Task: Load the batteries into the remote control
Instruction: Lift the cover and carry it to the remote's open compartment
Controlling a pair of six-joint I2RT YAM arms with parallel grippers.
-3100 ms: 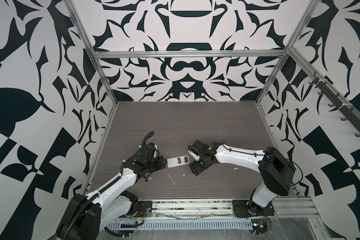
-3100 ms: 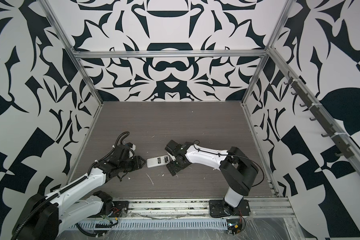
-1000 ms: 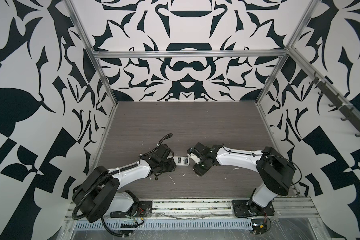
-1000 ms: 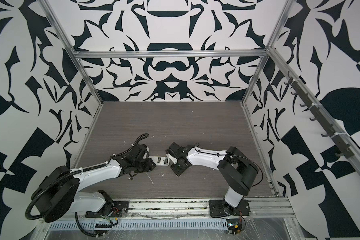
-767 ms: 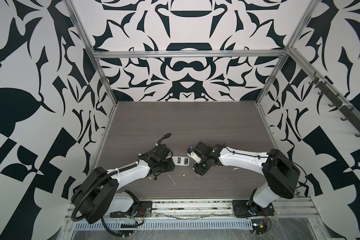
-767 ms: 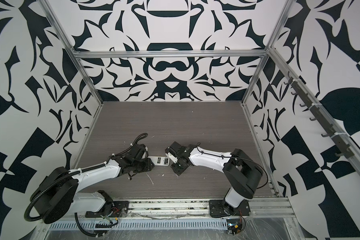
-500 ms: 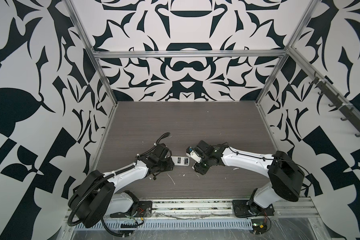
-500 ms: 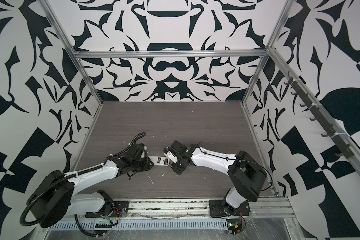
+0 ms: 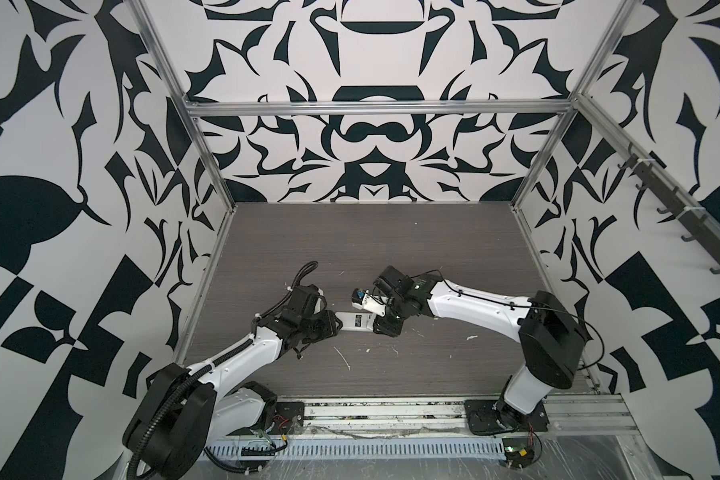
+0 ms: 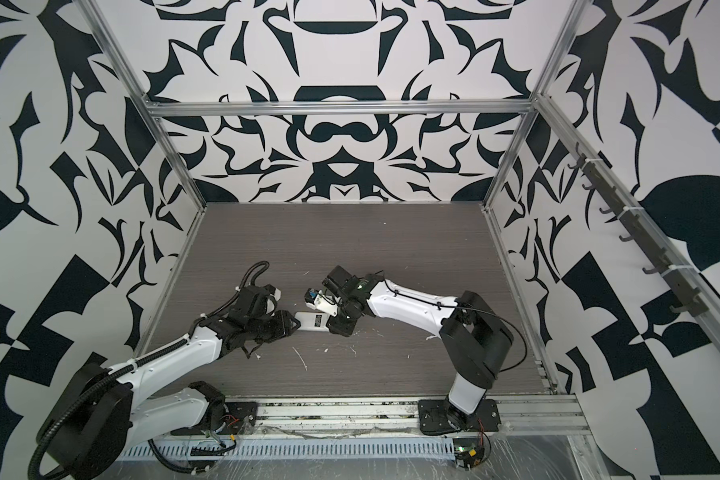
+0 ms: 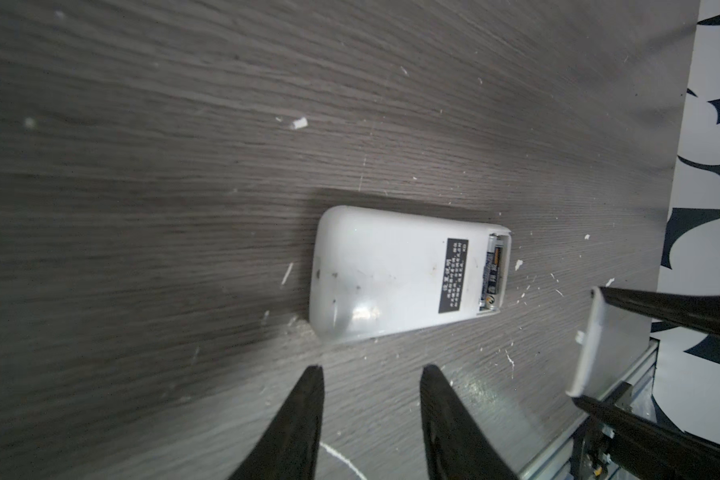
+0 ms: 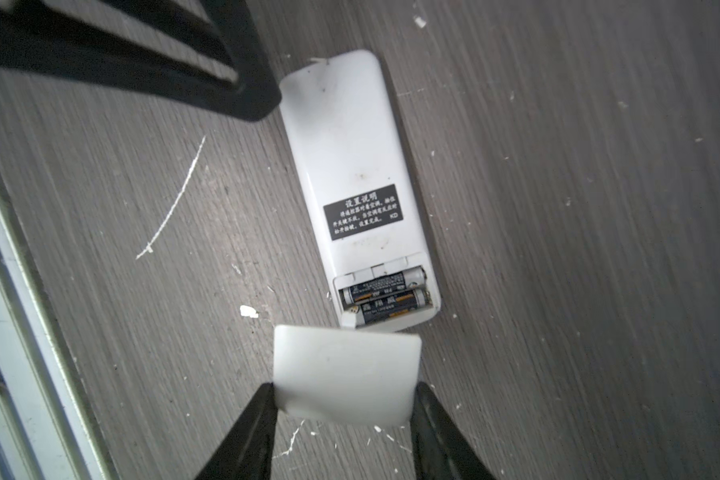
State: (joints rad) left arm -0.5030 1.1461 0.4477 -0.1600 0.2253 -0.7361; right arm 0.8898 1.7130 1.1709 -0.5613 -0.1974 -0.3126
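Observation:
The remote control (image 9: 358,322) (image 10: 314,322) lies face down on the table, white back and black label up (image 12: 350,166) (image 11: 391,270). Its end compartment is uncovered, and the batteries (image 12: 385,295) (image 11: 492,270) lie side by side inside. My right gripper (image 12: 345,388) (image 9: 385,326) is shut on the small white cover plate (image 12: 346,374) (image 11: 591,340), which it holds just off that open end. My left gripper (image 11: 373,368) (image 9: 335,326) stands open at the remote's closed end, apart from it, with nothing between its fingers (image 12: 250,95).
White flecks and a long thin scrap (image 9: 344,359) litter the dark wood table near the remote. A metal rail (image 9: 391,411) runs along the front edge by the arm bases. Patterned walls enclose the other three sides.
The right gripper has risen a little and turned while staying at the remote's open end with the cover. The left gripper has only shifted slightly at the other end.

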